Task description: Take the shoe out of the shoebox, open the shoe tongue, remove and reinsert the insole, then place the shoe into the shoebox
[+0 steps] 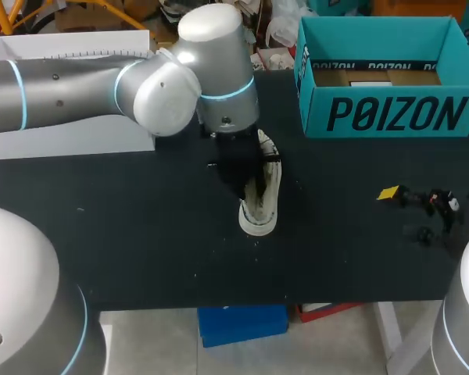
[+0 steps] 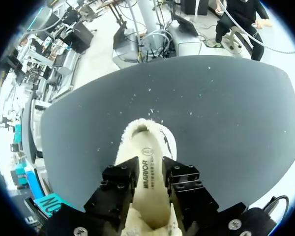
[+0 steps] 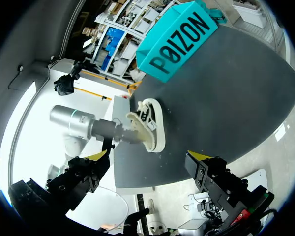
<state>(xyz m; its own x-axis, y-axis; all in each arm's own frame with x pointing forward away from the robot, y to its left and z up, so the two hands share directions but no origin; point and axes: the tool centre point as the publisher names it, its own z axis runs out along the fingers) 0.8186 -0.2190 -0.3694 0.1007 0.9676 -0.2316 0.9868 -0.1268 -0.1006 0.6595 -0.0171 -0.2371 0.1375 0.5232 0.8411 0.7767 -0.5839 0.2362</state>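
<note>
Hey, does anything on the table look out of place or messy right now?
The insole lies down inside the shoe, under the parted left fingers, so it looks seated. Small white specks are scattered on the black table around the shoe.

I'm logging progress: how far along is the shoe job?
Done: the shoe lies on the table, out of the shoebox. In hand: nothing; the left gripper is opening over the insole in the shoe. Left: getting it out and back in, then boxing the shoe. The right gripper is open.
</note>
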